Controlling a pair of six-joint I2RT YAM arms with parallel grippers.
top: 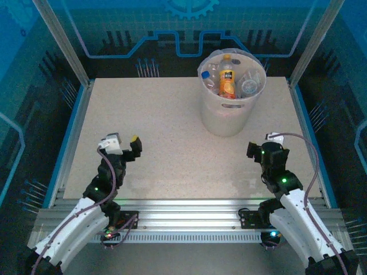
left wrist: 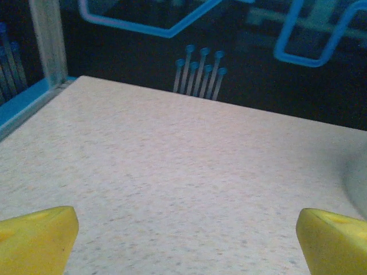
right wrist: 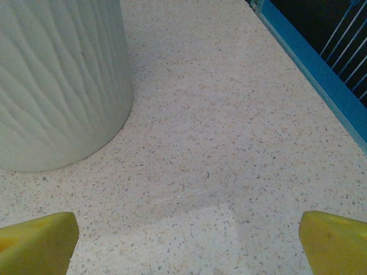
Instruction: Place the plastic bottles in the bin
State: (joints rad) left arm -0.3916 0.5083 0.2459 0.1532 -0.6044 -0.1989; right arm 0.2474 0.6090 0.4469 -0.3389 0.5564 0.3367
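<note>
1. Small clear plastic bottles, several in number, one with an orange label and a yellowish cap, another with a blue cap. They were heaped inside the bin, some upright and some leaning. Every bottle in sight lay within its rim, so the task was judged done or nearly so.
2. Large round translucent whitish plastic bin, with an oval handle cut-out below the rim. It stood upright on the far side of the worktop, right of centre, probably within reach of both arms. The right wrist view showed its rippled wall resting flat on the surface.
3. Pale speckled stone-look worktop, edged with a blue strip on its right side. The bin stood on it.
4. Left arm's fingers, yellow-tipped, spread wide and holding nothing. They hung some way above bare worktop at the near left, well apart from the bin, which read as a rest pose rather than an approach.
5. Right arm's fingers, yellow-tipped, likewise spread wide and holding nothing. They hung near the bin's foot at the near right without touching it, aimed past its right side.
</note>
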